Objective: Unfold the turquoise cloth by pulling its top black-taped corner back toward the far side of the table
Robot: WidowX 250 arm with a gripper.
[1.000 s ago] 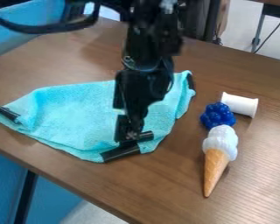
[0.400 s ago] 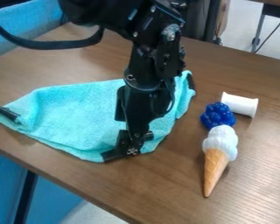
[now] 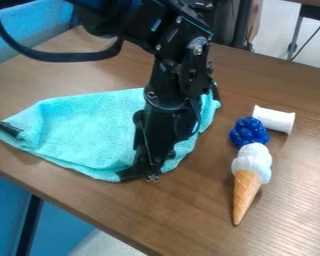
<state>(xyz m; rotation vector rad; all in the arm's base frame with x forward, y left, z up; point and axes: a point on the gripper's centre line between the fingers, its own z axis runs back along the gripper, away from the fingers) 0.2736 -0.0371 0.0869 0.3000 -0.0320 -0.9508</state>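
Brown wood-look table, carrying one turquoise terry cloth, its long axis running across my view, a black piece at its left corner. One gripper, black, at the cloth's near corner, most of the cloth lying leftward and behind it; clamped on that corner or not, I cannot tell (awkward angle from my seat). One black arm, entering from the top, wrist hanging almost upright. Right of it: white cylinder, shiny blue lumpy piece, toy ice-cream cone with white top.
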